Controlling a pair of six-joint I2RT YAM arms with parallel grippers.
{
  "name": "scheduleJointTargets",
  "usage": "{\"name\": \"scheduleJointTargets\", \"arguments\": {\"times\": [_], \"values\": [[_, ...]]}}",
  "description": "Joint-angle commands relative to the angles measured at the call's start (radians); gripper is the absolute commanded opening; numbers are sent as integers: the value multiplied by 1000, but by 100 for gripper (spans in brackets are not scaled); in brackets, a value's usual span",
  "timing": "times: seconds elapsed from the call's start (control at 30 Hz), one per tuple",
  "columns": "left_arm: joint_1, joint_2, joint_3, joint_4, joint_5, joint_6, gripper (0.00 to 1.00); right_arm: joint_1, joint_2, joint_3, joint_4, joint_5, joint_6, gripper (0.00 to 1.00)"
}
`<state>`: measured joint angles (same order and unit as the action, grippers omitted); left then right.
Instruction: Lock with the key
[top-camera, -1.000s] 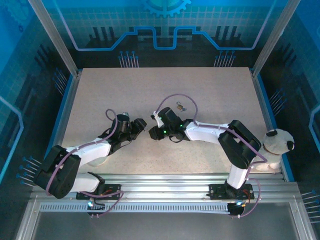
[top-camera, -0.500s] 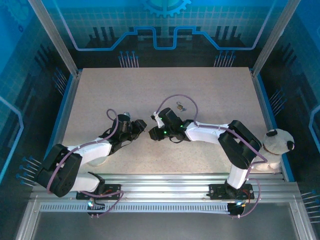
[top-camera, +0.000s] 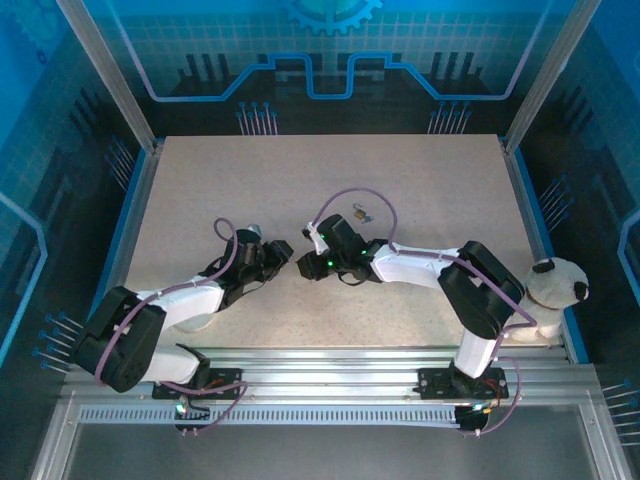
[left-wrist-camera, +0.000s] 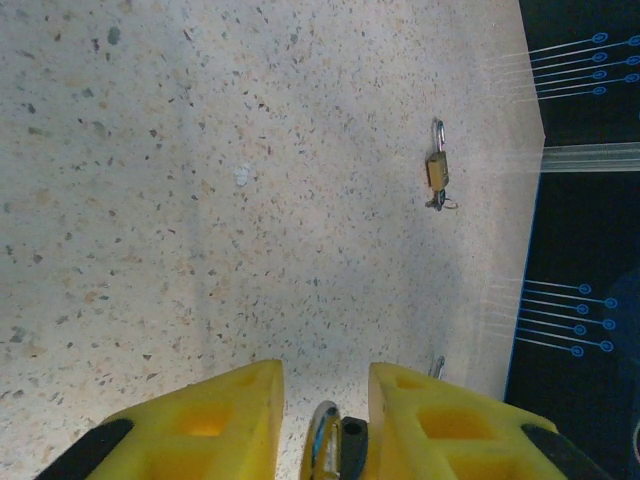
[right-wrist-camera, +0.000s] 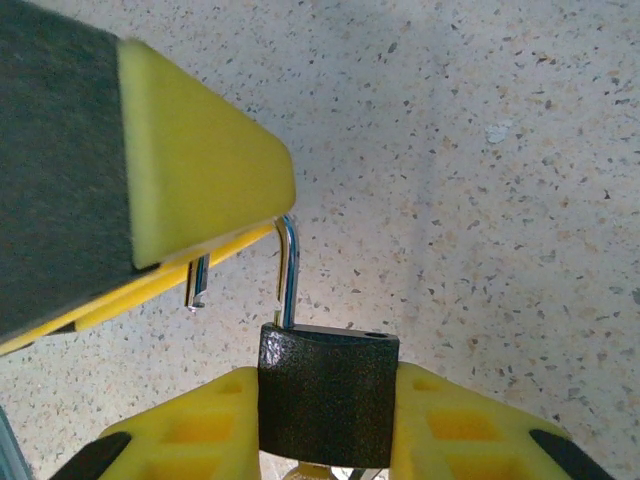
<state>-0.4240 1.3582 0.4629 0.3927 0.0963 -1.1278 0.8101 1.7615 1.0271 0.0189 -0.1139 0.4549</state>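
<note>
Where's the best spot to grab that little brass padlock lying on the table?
Probably take the brass padlock by its body, from straight above, with the claw closing across the two side edges. It lies flat, with its shackle at one end and keys at the other, leaving those sides free.

Nothing legible anywhere — the black padlock (right-wrist-camera: 328, 395) shows a plain textured face without brand or number, and the blue back wall (top-camera: 320, 60) at twelve o'clock bears graphics, no lettering.

A white plush dog (top-camera: 553, 290) sits beside the speckled table's (top-camera: 400, 170) right edge.
</note>
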Motion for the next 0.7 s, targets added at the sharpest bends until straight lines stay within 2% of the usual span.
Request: {"name": "scheduleJointTargets", "arguments": {"times": [0.0, 0.67], "values": [[-10, 9, -20, 18, 20, -4, 26, -10, -36, -8, 33, -15, 11, 28], [-10, -9, -28, 7, 6, -4, 20, -11, -30, -17, 46, -38, 27, 27]]}}
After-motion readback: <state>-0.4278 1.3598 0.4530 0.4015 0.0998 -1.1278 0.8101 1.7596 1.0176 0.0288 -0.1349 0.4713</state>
